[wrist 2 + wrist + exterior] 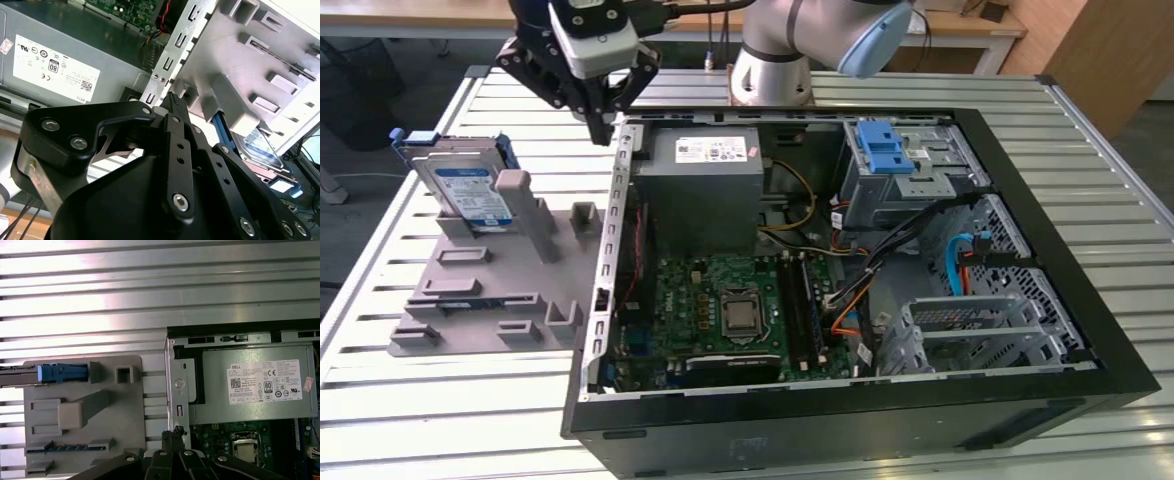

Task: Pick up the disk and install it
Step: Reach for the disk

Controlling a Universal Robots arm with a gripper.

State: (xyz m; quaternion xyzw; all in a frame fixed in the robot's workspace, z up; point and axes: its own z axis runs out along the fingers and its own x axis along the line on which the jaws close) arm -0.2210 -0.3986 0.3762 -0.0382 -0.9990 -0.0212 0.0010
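On the slatted table (454,420), the tool (602,133), pinched narrow and empty, hovers near the blue-and-white-labelled disk (467,195).

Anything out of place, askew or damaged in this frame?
Nothing stands out. The disk stands on edge in its grey holder, the open computer case lies flat, and the gripper, fingers shut and empty, hangs above the case's wall.

One disk (467,192), one grey holder (480,300), one open case (854,425), one power supply (707,178), one drive cage (921,180), one arm (781,55), one gripper (602,135).
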